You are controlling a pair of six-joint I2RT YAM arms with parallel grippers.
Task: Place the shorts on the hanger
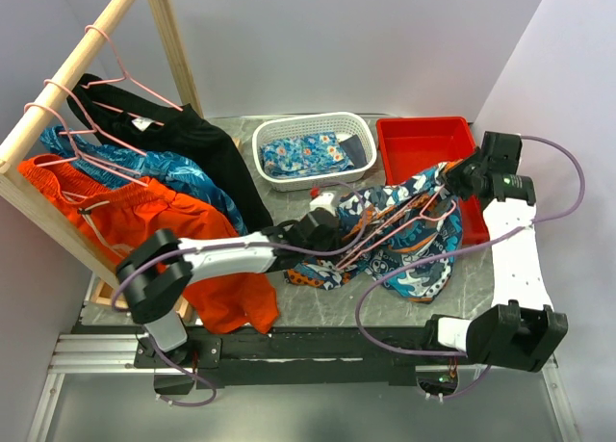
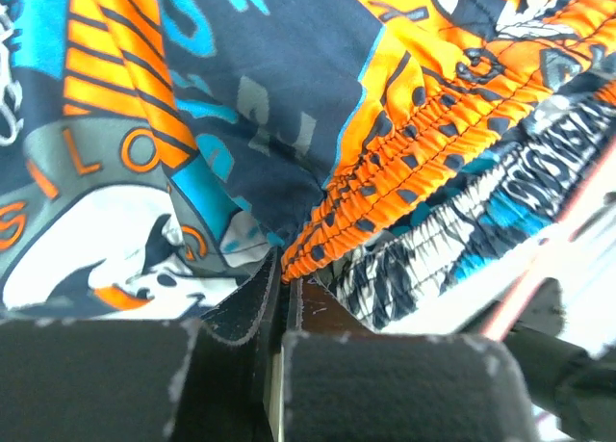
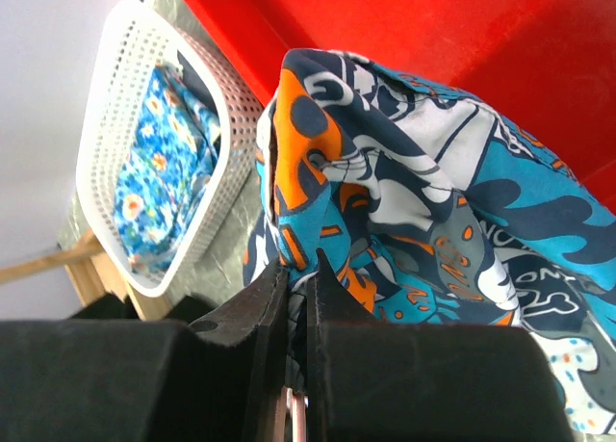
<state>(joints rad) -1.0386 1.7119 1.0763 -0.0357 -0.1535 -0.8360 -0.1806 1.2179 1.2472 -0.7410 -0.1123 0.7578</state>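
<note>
The patterned orange, teal and navy shorts (image 1: pixel 409 245) lie bunched on the table, right of centre, with the thin pink hanger (image 1: pixel 385 232) lying across them. My left gripper (image 1: pixel 325 226) reaches in from the left. In its wrist view it is shut (image 2: pixel 287 273), and the orange elastic waistband (image 2: pixel 404 163) runs down into its tips. My right gripper (image 1: pixel 460 180) holds the far right end lifted by the red bin. It is shut (image 3: pixel 300 273) on a fold of the shorts (image 3: pixel 423 230), with pink hanger wire (image 3: pixel 301 421) showing deep between the jaws.
A white basket (image 1: pixel 279 134) holding blue floral cloth (image 1: pixel 306 155) stands at the back, beside a red bin (image 1: pixel 423 139). At the left, a wooden rack (image 1: pixel 58 86) carries black, blue leafy and orange garments (image 1: pixel 144 216) on pink hangers.
</note>
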